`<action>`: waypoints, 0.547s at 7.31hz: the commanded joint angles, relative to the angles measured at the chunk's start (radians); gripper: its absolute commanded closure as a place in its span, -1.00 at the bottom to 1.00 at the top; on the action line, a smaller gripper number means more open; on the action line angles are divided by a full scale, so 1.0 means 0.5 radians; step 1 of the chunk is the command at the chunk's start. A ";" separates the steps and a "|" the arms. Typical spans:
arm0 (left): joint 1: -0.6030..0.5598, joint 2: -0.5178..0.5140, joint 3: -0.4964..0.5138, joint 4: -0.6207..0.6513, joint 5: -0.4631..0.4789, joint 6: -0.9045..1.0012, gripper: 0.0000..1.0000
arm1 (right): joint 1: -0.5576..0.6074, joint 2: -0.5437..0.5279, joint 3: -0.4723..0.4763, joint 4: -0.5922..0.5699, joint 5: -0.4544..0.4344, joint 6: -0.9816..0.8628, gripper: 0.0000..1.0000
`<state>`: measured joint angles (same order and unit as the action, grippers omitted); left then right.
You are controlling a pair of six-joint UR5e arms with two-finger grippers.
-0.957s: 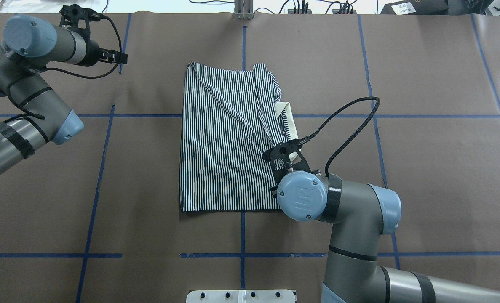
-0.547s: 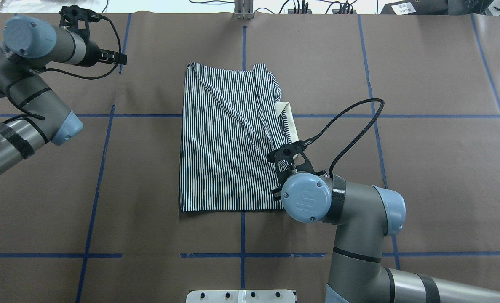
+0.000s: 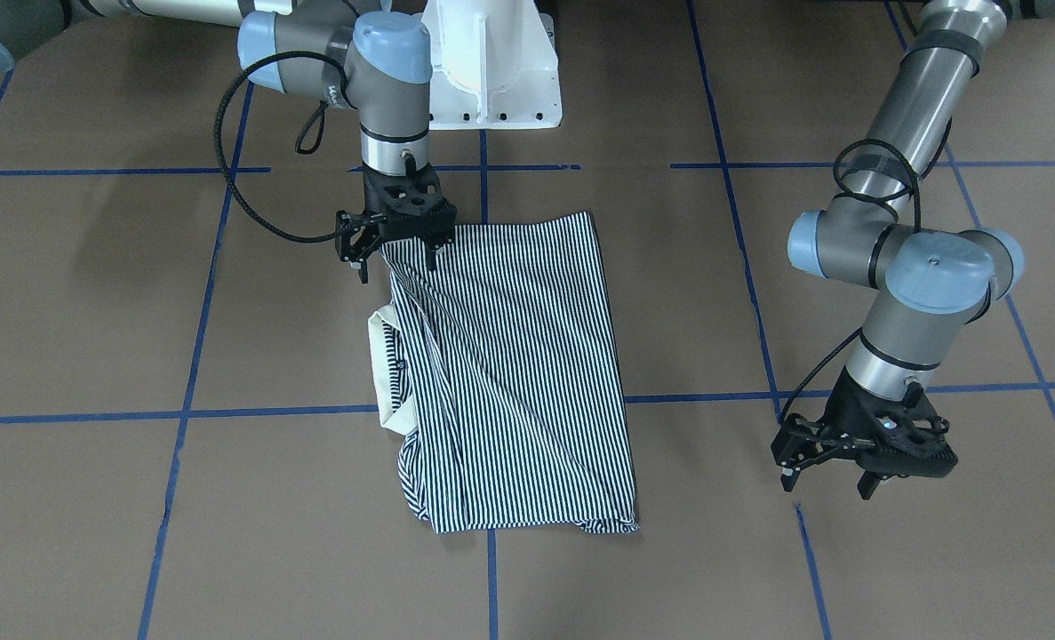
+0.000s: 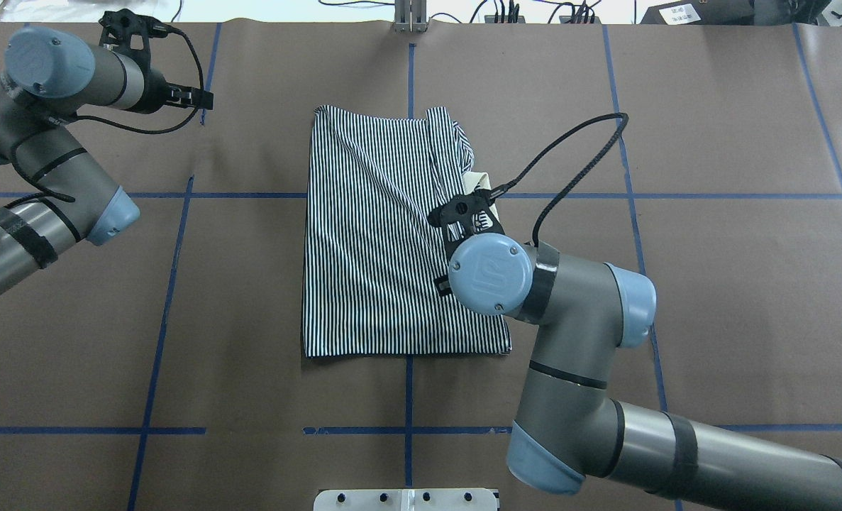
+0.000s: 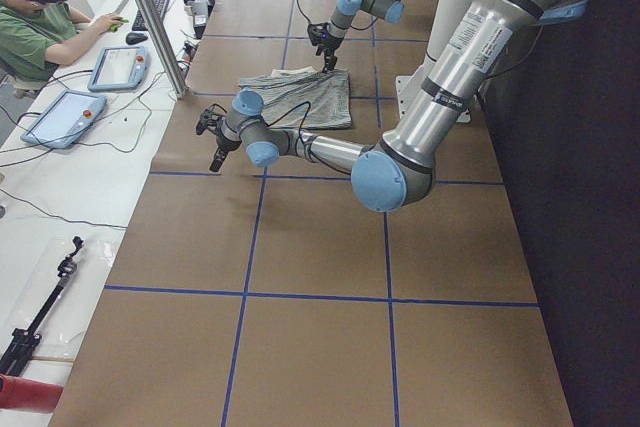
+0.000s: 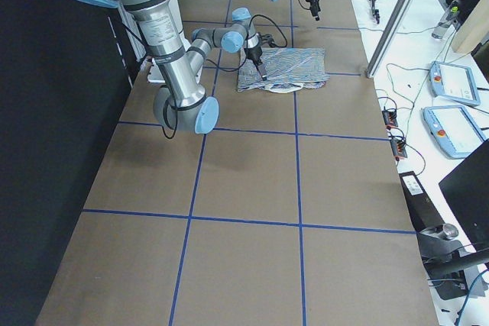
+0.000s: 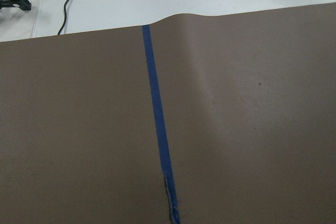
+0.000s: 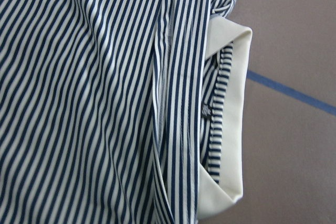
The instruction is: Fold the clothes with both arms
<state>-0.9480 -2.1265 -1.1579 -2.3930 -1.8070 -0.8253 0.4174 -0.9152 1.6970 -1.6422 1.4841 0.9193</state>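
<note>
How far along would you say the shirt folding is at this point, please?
Done: the polo shirt lies folded into a narrow rectangle. In hand: the right gripper hovers open over its edge on the collar side, gripping nothing; the left gripper hangs open over bare table, away from it. Left: the cream collar pokes out one side, and no crosswise fold shows yet.

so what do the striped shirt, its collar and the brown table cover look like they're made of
Shirt: thin soft cloth, matte, likely cotton knit; it creases and drapes in folds.
Collar: thicker plain cream cloth; it holds a rolled edge.
Table cover: matte brown paper-like sheet; it ripples at its edge.
</note>
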 commanded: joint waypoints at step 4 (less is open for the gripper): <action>0.000 -0.002 0.000 0.000 0.000 0.000 -1.00 | 0.116 0.281 -0.454 0.011 0.100 -0.081 0.39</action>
<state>-0.9480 -2.1271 -1.1582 -2.3930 -1.8070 -0.8253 0.4731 -0.7798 1.4943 -1.6369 1.5277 0.8850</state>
